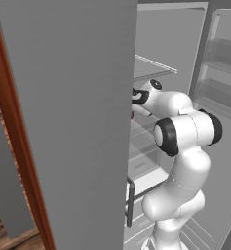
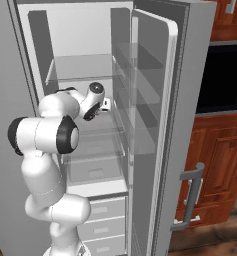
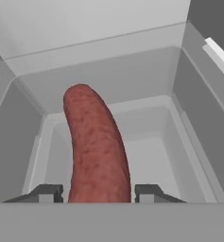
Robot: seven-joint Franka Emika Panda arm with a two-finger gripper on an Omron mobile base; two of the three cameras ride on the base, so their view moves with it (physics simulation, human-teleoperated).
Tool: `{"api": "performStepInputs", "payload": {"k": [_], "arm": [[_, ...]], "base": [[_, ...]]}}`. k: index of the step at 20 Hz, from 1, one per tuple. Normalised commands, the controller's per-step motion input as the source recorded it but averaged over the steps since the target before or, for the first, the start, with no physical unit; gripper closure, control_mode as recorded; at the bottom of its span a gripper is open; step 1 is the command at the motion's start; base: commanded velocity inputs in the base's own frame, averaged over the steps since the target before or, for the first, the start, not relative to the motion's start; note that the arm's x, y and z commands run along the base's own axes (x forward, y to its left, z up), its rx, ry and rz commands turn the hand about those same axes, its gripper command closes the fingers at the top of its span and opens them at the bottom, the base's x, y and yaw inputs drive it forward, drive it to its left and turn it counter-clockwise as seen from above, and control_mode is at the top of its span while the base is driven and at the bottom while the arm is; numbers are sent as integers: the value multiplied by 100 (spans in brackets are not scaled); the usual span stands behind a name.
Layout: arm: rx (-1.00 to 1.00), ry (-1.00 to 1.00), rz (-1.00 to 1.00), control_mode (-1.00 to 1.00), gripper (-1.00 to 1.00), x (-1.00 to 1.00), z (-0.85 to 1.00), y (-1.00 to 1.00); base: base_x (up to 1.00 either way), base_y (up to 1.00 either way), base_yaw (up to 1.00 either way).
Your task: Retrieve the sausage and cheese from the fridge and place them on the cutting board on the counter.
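The reddish-brown curved sausage (image 3: 97, 142) lies lengthwise on a shelf inside the grey fridge (image 2: 85, 40), pointing away toward the back wall. My gripper (image 3: 99, 193) is open around its near end, and one dark fingertip (image 3: 51, 193) sits on each side. From the base, the white hand (image 2: 104, 104) reaches deep into the middle shelf level. A sliver of red (image 1: 132, 115) shows by the hand at the edge of the fridge wall (image 1: 73, 97). The cheese, the cutting board and the counter are out of view.
The fridge door (image 2: 157, 100) stands open to the right, with clear door shelves close to the arm. Glass shelves (image 2: 82, 67) lie above and below the hand, with drawers (image 2: 102, 212) underneath. Reddish-brown cabinets (image 2: 220, 150) and a dark appliance window (image 2: 222, 75) lie further right.
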Motion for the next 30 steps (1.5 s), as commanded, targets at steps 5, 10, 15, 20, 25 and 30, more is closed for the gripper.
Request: {"api": "performStepInputs", "payload": {"k": [5,10,15,20,25,30], "arm": [[0,3,0,-100,100,0,-9,0],[-2,1,0,-100,100,-47,-16,-7],[0,-12,3,-100,100,-85,20,-7],[-1,-17,3,-100,100,-97,41,-12],[-10,-4,0,-100,100,-100,54,-24],[-16,0,0,-100,100,-84,66,-30]], "base": [[0,0,0],[0,0,0],[0,0,0],[0,0,0],[0,0,0],[0,0,0]]}}
